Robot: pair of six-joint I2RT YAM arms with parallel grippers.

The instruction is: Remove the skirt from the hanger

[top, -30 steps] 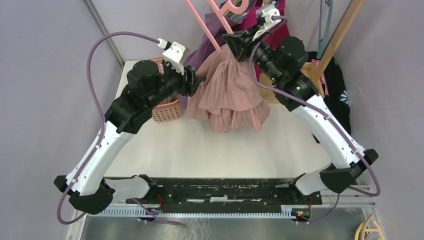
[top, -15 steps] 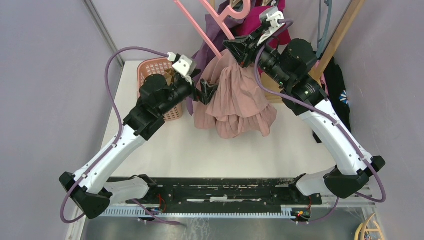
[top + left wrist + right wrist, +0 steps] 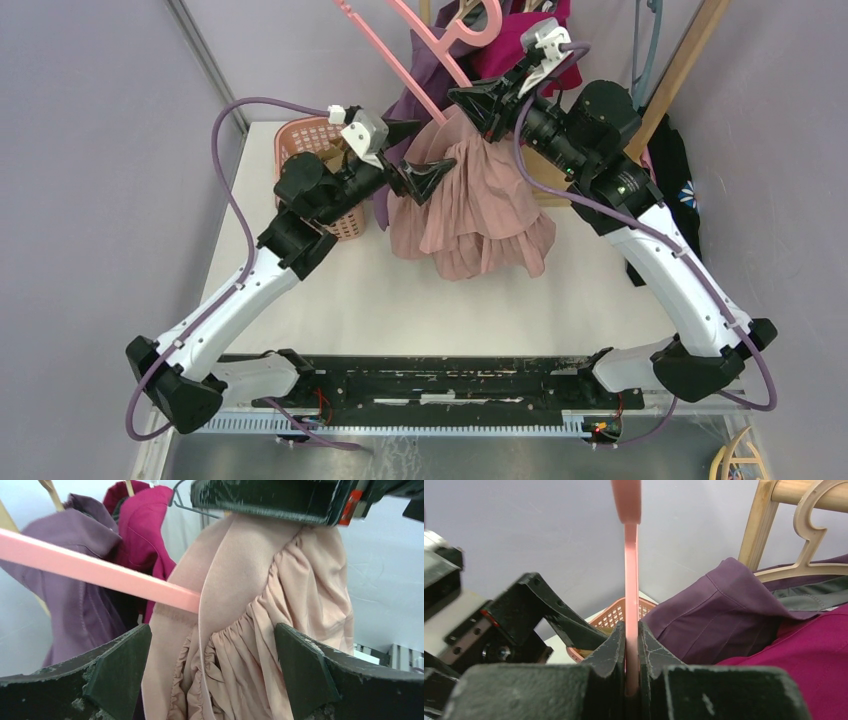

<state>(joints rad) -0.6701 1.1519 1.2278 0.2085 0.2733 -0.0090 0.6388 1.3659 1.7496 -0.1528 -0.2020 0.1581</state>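
Note:
A dusty-pink pleated skirt (image 3: 475, 205) hangs from a pink plastic hanger (image 3: 425, 85), its hem hanging clear above the table. My right gripper (image 3: 480, 103) is shut on the hanger's bar (image 3: 631, 630) just above the skirt's waistband. My left gripper (image 3: 418, 150) is open, held up at the skirt's left side. In the left wrist view its fingers (image 3: 117, 667) stand either side of the gathered waistband (image 3: 225, 645) without touching it, and the hanger's bar (image 3: 100, 570) enters the waistband from the left.
A salmon plastic basket (image 3: 320, 175) stands at the table's back left, behind my left arm. Purple (image 3: 425, 60) and magenta (image 3: 520, 45) garments hang on a wooden rack (image 3: 680, 70) at the back. Dark clothing (image 3: 675, 180) hangs at the right edge.
My left arm has swung right and risen beside the skirt, and its gripper has opened wide at the waistband. The right gripper keeps hold of the hanger, shifted slightly toward the table's front.

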